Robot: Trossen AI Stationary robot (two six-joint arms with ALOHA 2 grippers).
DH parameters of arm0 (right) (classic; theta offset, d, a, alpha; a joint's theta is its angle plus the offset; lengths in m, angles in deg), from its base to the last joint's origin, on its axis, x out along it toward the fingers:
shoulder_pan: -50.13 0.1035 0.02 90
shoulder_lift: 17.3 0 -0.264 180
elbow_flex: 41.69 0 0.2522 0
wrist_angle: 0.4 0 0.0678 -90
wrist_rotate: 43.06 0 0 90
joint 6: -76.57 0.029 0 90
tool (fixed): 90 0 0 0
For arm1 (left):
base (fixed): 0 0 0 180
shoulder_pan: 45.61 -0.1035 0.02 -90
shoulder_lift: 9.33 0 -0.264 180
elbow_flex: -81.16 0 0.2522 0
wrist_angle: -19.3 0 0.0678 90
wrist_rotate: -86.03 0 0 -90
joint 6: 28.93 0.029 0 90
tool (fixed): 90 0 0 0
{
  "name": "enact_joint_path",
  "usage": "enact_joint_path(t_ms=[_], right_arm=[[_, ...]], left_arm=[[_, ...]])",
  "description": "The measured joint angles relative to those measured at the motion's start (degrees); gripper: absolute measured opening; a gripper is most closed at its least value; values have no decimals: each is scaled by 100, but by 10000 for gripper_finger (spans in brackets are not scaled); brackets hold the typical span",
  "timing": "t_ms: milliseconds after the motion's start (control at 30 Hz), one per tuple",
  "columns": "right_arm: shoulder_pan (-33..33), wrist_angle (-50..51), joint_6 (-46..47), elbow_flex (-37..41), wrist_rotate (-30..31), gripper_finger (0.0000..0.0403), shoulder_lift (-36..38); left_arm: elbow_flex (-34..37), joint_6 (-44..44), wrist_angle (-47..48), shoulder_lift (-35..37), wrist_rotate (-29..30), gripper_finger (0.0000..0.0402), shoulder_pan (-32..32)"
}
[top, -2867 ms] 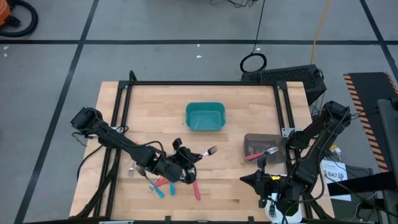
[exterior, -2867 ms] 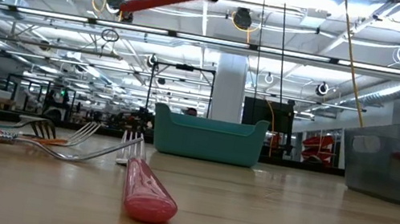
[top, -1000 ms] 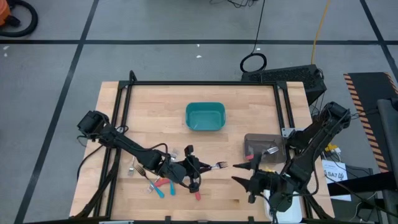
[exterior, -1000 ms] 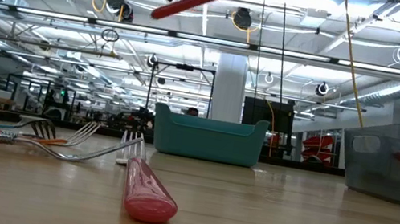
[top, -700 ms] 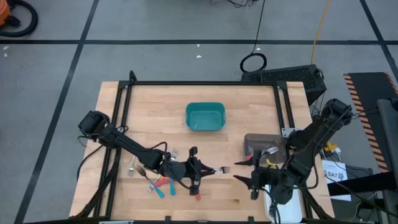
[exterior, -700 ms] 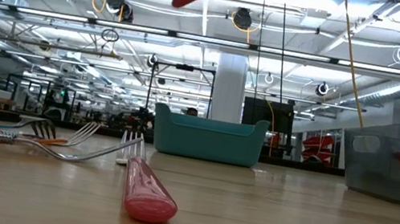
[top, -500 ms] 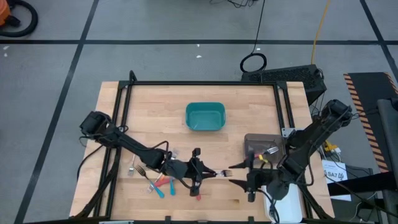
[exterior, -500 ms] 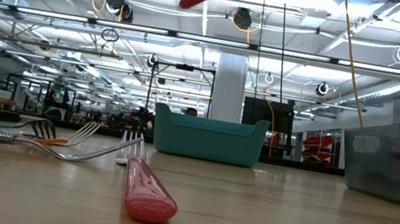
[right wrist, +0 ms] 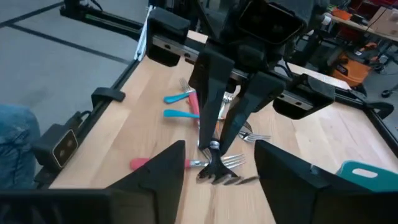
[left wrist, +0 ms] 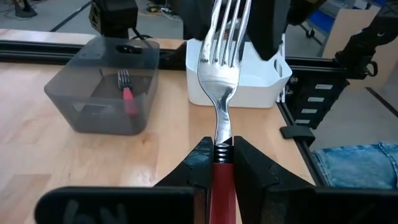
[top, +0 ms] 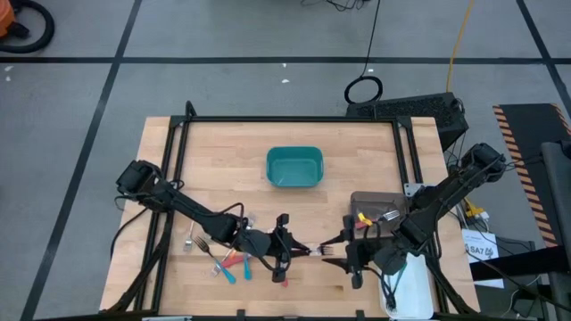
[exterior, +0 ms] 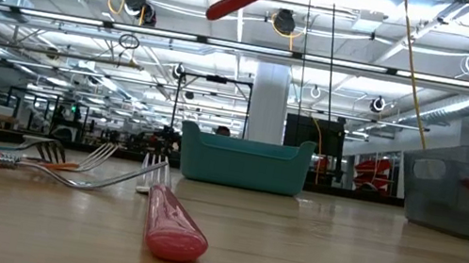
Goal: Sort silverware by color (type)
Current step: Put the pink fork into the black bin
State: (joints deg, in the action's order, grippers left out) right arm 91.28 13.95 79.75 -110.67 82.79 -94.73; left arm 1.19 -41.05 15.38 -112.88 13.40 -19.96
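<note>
The left gripper [top: 287,250] is clamped on a red-handled fork [left wrist: 221,118], held aloft with tines toward three o'clock, seemingly offered for a handover; the right gripper [top: 342,252], fingers apart around the tines, meets it; the grey bin [top: 375,210] at two o'clock holds another red fork.

You get bright, even light from the ceiling strip lamps [exterior: 349,19] — they flare white in the low view. Shadows on the table [top: 357,160] stay short and soft. Up close, the red fork handle [exterior: 171,226] goes blurry, and the wrist views bend lines near their edges — nothing looks dim.
</note>
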Motion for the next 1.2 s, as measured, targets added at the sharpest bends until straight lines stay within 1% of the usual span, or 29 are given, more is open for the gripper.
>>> enact_joint_path(t_ms=[300,467,600,700,767,933,1067,1200], right_arm=[[-22,49,63,0,-37,104,-2],[-20,47,67,0,-37,102,-2],[-20,51,63,0,-29,112,-2],[-20,104,60,0,-19,106,29],[-20,174,63,0,-3,101,63],[-10,455,179,0,-14,101,216],[19,946,496,0,3,102,455],[44,1559,903,0,1,101,747]], left_arm=[[-1,43,-1,0,32,41,25],[2,43,-5,0,48,42,25],[0,100,-18,0,64,42,26],[2,206,-87,0,120,46,30],[2,258,-122,0,225,62,43],[2,292,-209,4,441,126,79],[2,309,-295,4,640,170,79],[2,413,-343,4,868,198,79]])
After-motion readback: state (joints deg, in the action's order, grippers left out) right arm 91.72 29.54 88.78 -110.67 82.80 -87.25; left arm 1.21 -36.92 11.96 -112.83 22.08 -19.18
